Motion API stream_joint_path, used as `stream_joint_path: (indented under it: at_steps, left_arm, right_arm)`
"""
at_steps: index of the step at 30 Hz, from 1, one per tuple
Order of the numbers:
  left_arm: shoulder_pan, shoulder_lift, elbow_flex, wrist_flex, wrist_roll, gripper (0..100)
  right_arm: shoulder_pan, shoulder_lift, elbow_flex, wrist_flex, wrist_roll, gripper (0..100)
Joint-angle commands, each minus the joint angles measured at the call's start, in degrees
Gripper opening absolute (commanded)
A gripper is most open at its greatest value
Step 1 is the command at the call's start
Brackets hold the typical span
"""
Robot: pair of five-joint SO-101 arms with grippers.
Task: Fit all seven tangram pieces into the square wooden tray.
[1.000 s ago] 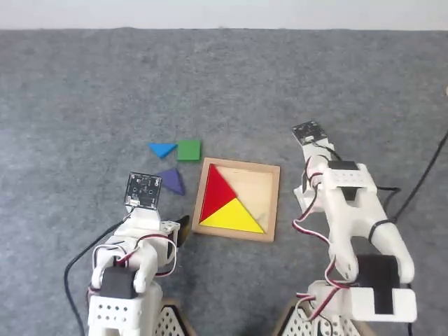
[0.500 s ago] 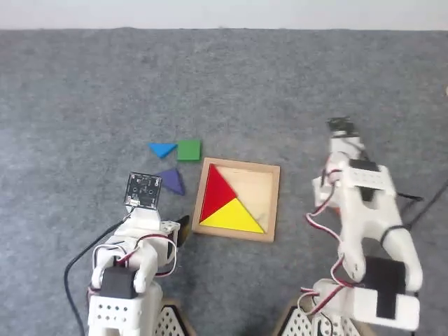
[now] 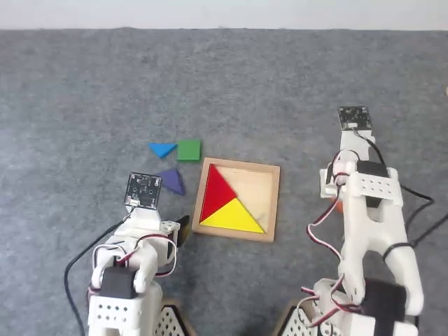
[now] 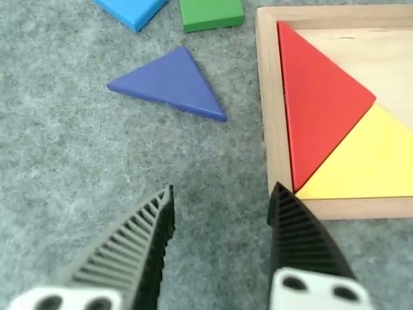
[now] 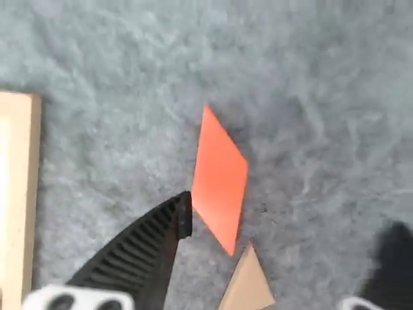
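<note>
The square wooden tray holds a red triangle and a yellow triangle. A blue triangle, a green square and a purple triangle lie on the carpet left of it. My left gripper is open just off the tray's near left corner, short of the purple triangle. My right gripper is open over the carpet right of the tray, one fingertip beside an orange parallelogram. A tan piece lies next to it.
Grey carpet covers the whole table. The right arm's body hides most of the orange piece from above. The tray's right edge shows in the right wrist view. Open carpet stretches behind the tray.
The right arm has swung to the right, away from the tray's far right corner, and now stands over the carpet beside it. The left arm and all pieces kept still.
</note>
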State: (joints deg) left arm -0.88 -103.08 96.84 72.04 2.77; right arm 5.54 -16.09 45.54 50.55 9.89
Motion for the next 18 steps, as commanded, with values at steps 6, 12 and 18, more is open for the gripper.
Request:
stream_joint_path:
  at_steps: [6, 12, 18]
  left_arm:
    - [-0.3, -1.1, -0.4, 0.3, -0.2, 24]
    - [-0.3, -1.1, -0.4, 0.3, -0.2, 24]
    - [-0.3, -1.1, -0.4, 0.3, -0.2, 24]
  right_arm:
    - [-2.9, -2.8, 1.8, -2.2, 2.1, 43.2]
    - [2.0, -2.7, 2.2, -5.2, -1.8, 30.8]
    - [1.8, 2.6, 2.5, -7.7, -1.1, 32.1]
